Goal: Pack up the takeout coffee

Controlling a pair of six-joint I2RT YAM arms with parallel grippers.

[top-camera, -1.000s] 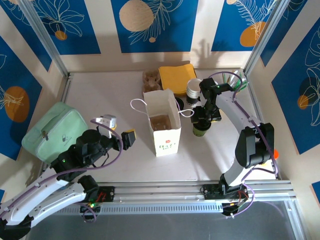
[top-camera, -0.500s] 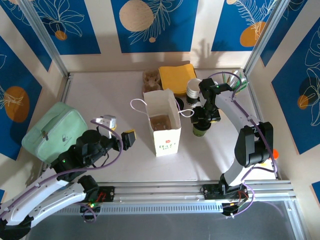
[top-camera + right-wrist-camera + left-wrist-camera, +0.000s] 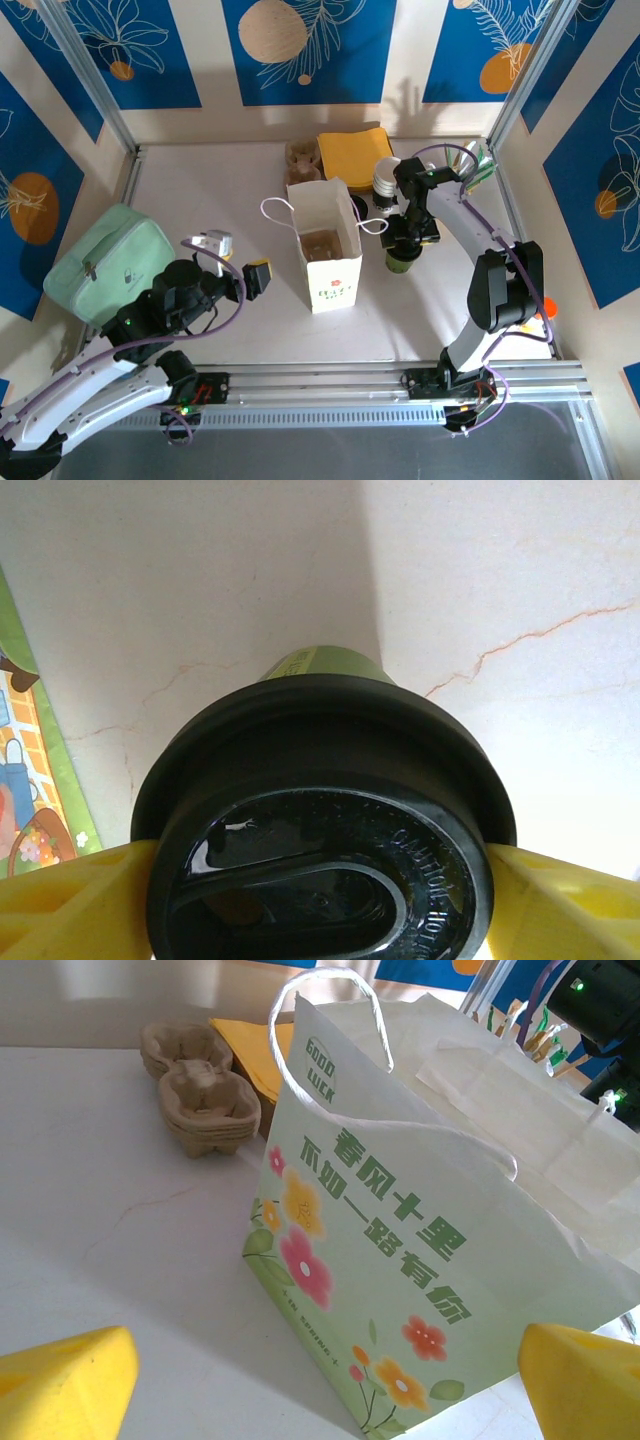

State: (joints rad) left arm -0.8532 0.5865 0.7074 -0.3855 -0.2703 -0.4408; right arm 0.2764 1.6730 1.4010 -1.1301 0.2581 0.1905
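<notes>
Holds the right gripper (image 3: 410,230) still, with the small green paper cup with a glossy round black plastic lid (image 3: 320,810) upright just right of the tall white floral-printed paper bag (image 3: 330,255). Presses yellow fingers (image 3: 65,905) against both sides of the lid rim. Holds the left gripper (image 3: 320,1385) spread wide, facing the bag. Shows something brown inside the open bag.

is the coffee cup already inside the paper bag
No, the coffee cup stands on the table to the right of the paper bag, its lid between the right fingers.
</notes>
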